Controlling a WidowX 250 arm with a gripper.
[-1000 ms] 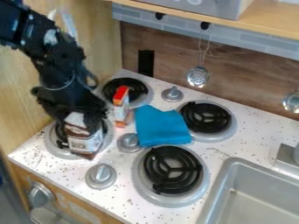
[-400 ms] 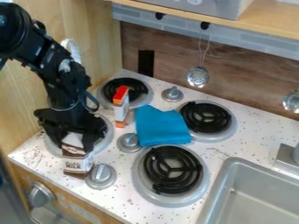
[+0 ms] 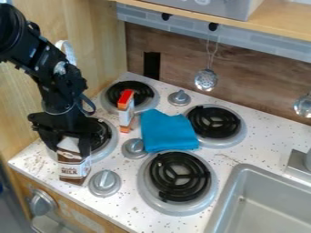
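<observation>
Carton (image 3: 73, 167), brown and white, is where you have the tool (image 3: 70, 151) at the left of the view, with your black arm (image 3: 54, 75) slanting in from the upper left and bending so that the tool points down and grasps the carton's top from both sides. On the face toward you is a white label with dark lettering, and the carton sits directly below the tool, over the table's front left corner, just left of a silver knob (image 3: 105, 183). Farther right, you have a red-topped box (image 3: 126, 111), then a folded blue cloth (image 3: 167, 132), then the sink (image 3: 261, 209).
</observation>
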